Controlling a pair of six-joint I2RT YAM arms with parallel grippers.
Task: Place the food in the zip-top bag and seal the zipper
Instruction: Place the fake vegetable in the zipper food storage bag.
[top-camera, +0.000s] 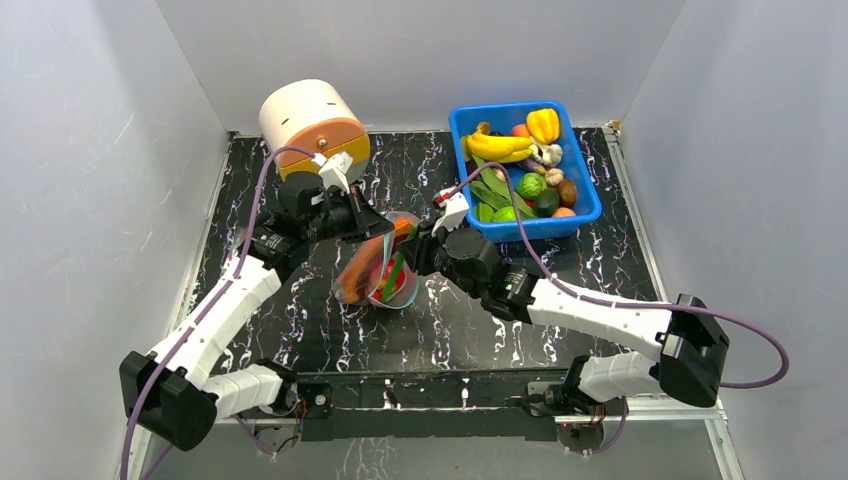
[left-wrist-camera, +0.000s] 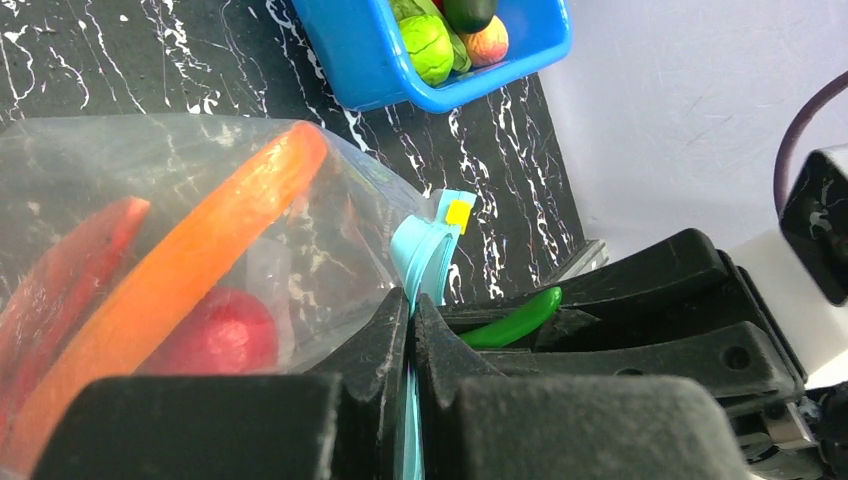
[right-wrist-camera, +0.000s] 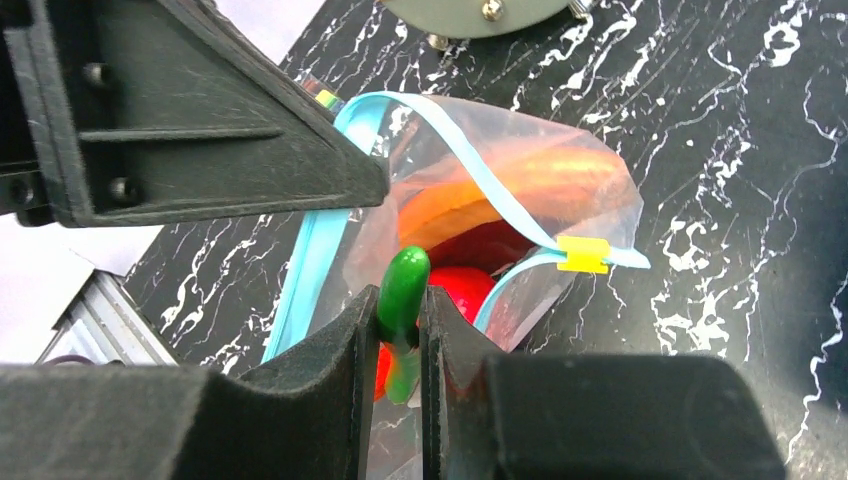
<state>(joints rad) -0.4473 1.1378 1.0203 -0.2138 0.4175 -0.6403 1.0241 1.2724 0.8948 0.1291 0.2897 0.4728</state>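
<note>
The zip-top bag (top-camera: 372, 280) hangs open at mid-table, held up by its mouth. My left gripper (left-wrist-camera: 412, 312) is shut on the teal zipper (left-wrist-camera: 428, 250) at the bag's rim, near a yellow slider tab (left-wrist-camera: 458, 212). A long orange piece of food (left-wrist-camera: 210, 240) and a red piece (left-wrist-camera: 222, 335) lie inside the clear bag (left-wrist-camera: 90, 160). My right gripper (right-wrist-camera: 401, 312) is shut on a green piece of food (right-wrist-camera: 403, 285), which hangs over the open mouth (right-wrist-camera: 455, 240) above a red piece (right-wrist-camera: 468, 287). In the top view the right gripper (top-camera: 410, 250) meets the left gripper (top-camera: 372, 222) at the bag.
A blue bin (top-camera: 580, 205) at the back right holds several more toy fruits and vegetables, among them bananas (top-camera: 497, 146). A round white and orange drum (top-camera: 312, 125) stands at the back left. White walls close in the black marbled table (top-camera: 600, 260).
</note>
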